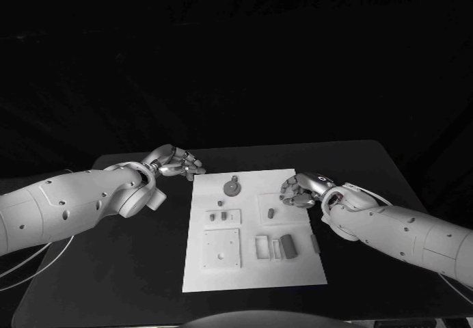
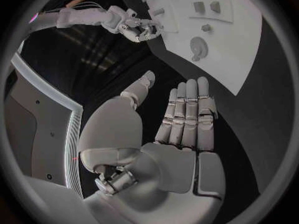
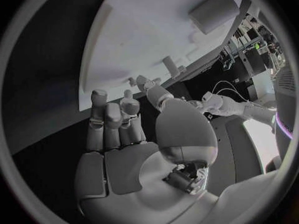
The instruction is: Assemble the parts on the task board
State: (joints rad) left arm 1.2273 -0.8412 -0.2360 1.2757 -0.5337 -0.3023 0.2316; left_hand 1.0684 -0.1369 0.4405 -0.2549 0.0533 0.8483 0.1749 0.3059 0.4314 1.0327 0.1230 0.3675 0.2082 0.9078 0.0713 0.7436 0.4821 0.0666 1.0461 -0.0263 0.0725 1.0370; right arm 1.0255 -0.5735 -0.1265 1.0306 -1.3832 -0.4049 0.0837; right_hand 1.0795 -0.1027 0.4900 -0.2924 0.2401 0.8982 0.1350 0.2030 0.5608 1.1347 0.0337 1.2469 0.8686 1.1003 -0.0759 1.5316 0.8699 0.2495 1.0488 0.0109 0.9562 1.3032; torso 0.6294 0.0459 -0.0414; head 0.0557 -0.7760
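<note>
Left robot hand (image 1: 176, 162): hovering over the dark tabletop just left of the board's far left corner; fingers (image 2: 187, 115) straight and laid side by side, thumb apart, palm bare; holding nothing, per left wrist view.
Right robot hand (image 1: 301, 190): at the board's right edge, over its far right part; fingers (image 3: 113, 118) partly curled, thumb tip close to the fingertips; whether a part sits between them cannot be told.
Task board (image 1: 296, 270): white rectangular plate, centre of the tabletop, long side running near to far, lying flat.
Round part (image 1: 232, 186): disc with a short stem, far middle of the board, between the two robot hands; touched by neither.
Small peg (image 1: 218, 203): just near and left of the round part, standing alone.
Paired small parts (image 1: 225, 216): two short dark pieces side by side on the board's left half, around mid-length.
Slim part (image 1: 271, 214): short upright piece in a square recess on the right half, just near the right robot hand.
Square plate (image 1: 222, 249): pale raised panel with small holes, near left area of the board.
Block parts (image 1: 277, 247): a pale frame and a darker block side by side, near right area, just right of the square plate.
Tabletop (image 1: 109, 273): black, rounded corners, carrying the board; both white arms reaching over it from left and right.
</note>
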